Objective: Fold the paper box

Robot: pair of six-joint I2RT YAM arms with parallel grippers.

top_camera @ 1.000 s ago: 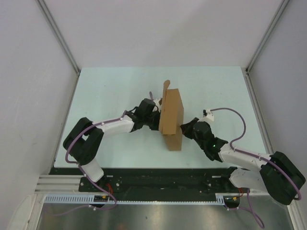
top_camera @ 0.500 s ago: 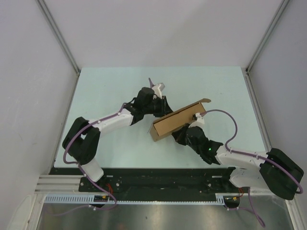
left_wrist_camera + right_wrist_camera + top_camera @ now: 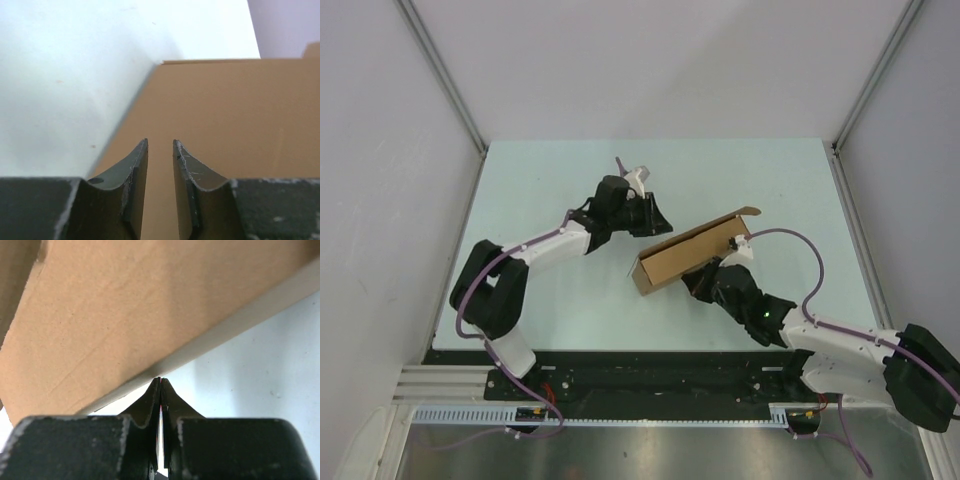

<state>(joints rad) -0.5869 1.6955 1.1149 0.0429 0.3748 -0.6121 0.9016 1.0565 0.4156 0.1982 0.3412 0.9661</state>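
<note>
You find the paper box [image 3: 692, 250] lying just right of the middle of the table [image 3: 540, 180]. It is a long, low brown carton, and in the top view its length runs from 8 o'clock to 2 o'clock. A small flap [image 3: 750, 212] sticks out at its 2 o'clock end. The 8 o'clock end shows a narrow, paler end face.

At about 10 o'clock from the box's middle is your left gripper [image 3: 655, 222], close to the long far side of the box, with a strip of bare table showing between the two in the top view. Its wrist view shows the fingers [image 3: 192, 175] standing a narrow gap apart with nothing between them. The broad brown face of the box [image 3: 230, 120] fills the frame ahead from 12 to 3 o'clock, and the pale table [image 3: 70, 75] lies at 10 o'clock.

At about 5 o'clock from the box's middle, your right gripper [image 3: 698, 278] is tucked against the long near side. In its wrist view the two fingers [image 3: 150, 405] are pressed flat together and carry nothing. Their tips sit right at the lower edge of the box [image 3: 120, 315], which slants across the upper part of that frame above a band of shadow on the table [image 3: 260, 365]. You cannot tell from these views whether the tips actually touch the cardboard.

A purple cable [image 3: 810, 250] arcs over the right arm at 4 o'clock from the box.
</note>
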